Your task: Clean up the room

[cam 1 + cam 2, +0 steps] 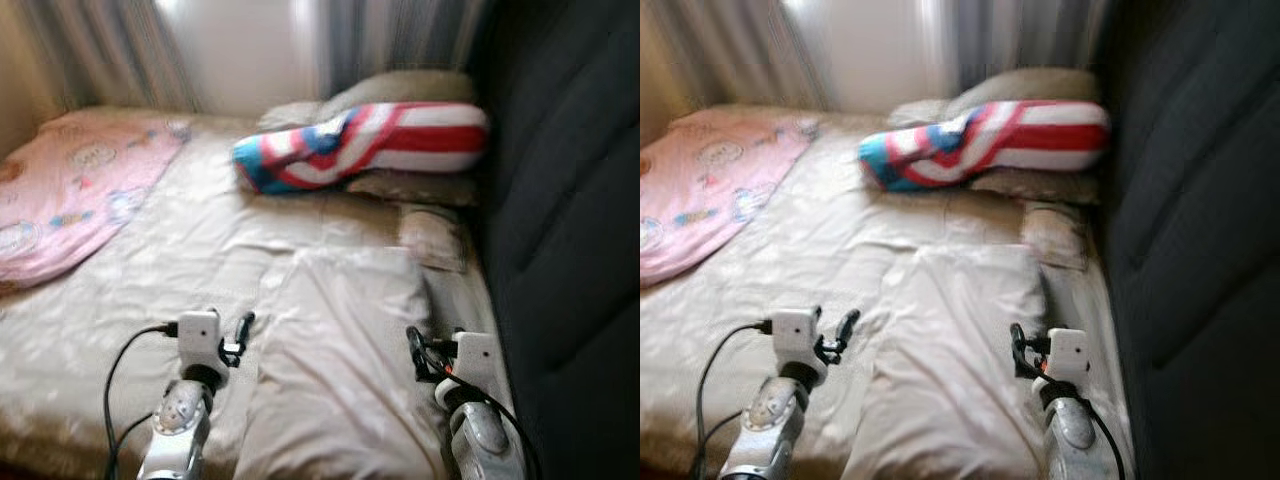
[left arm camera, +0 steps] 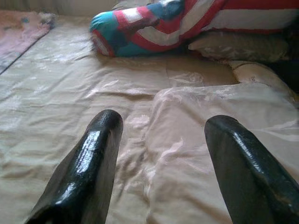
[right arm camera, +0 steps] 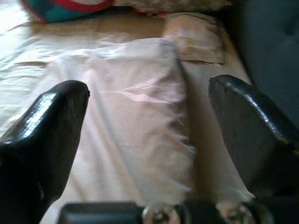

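A large beige pillow [image 1: 345,370] lies on the beige bed sheet [image 1: 200,250] right in front of me. My left gripper [image 1: 240,335] hovers at the pillow's left edge, its two black fingers [image 2: 96,154] spread open with nothing between them. My right gripper [image 1: 418,352] sits over the pillow's right edge, also open and empty, and the pillow [image 3: 135,107] runs between its fingers in the right wrist view. A red, white and blue striped bolster [image 1: 365,140] lies across the far end of the bed.
A pink patterned blanket [image 1: 70,190] covers the bed's far left. A small beige cushion [image 1: 432,235] and a grey pillow [image 1: 400,88] lie near the bolster. A dark padded headboard [image 1: 570,220] walls the right side. Curtains [image 1: 110,50] hang behind the bed.
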### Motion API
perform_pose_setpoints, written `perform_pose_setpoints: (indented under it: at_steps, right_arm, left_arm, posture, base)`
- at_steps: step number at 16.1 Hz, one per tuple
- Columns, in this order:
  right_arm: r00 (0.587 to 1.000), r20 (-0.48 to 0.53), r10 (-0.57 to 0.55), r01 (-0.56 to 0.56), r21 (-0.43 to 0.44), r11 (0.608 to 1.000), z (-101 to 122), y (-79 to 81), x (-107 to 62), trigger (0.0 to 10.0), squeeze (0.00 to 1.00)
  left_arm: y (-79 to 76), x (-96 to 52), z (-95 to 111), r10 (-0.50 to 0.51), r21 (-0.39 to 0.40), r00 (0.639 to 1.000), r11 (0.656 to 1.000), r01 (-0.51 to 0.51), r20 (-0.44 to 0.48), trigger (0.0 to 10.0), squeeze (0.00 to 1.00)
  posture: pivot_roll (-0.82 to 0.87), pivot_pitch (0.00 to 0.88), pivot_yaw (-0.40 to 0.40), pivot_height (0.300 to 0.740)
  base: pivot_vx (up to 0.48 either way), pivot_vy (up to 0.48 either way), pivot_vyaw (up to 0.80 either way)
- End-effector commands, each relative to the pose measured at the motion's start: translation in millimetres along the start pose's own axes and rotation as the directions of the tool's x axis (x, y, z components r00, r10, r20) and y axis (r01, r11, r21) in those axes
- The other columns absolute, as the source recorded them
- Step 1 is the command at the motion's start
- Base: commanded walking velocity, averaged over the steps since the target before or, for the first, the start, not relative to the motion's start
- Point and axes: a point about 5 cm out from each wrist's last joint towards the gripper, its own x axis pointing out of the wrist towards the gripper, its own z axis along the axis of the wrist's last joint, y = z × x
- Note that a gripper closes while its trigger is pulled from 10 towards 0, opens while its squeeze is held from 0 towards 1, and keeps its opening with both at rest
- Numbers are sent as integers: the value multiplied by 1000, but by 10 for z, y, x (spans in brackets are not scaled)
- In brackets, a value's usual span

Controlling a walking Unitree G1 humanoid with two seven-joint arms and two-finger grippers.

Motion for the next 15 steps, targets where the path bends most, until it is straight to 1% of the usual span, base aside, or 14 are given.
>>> perform_pose_setpoints:
  at_steps: [1,2,6,15]
  right_arm:
    - [1000,-10,-12,12,0,1000,-11,-29,-8,10000,0]
    - [1000,-10,-12,12,-1,1000,-11,-28,-8,10000,0]
    - [1000,12,-16,16,-3,1000,18,-20,1,10000,0]
    - [1000,9,-11,11,-2,1000,15,2,1,10000,0]
  left_arm:
    - [-52,27,38,-15,-5,1000,1000,15,11,10000,0]
    - [-53,28,38,-16,-5,1000,1000,16,11,10000,0]
    - [-67,37,47,-19,-4,1000,1000,19,14,10000,0]
    - [-62,49,67,-16,-4,1000,1000,16,16,10000,0]
  posture:
    - [-71,4,-17,740]
    - [-71,3,-17,740]
    - [-72,7,-16,740]
    - [-71,15,-13,740]
  base:
    - [0,0,-788]
    - [0,0,-694]
    - [0,0,0]
    - [0,0,0]
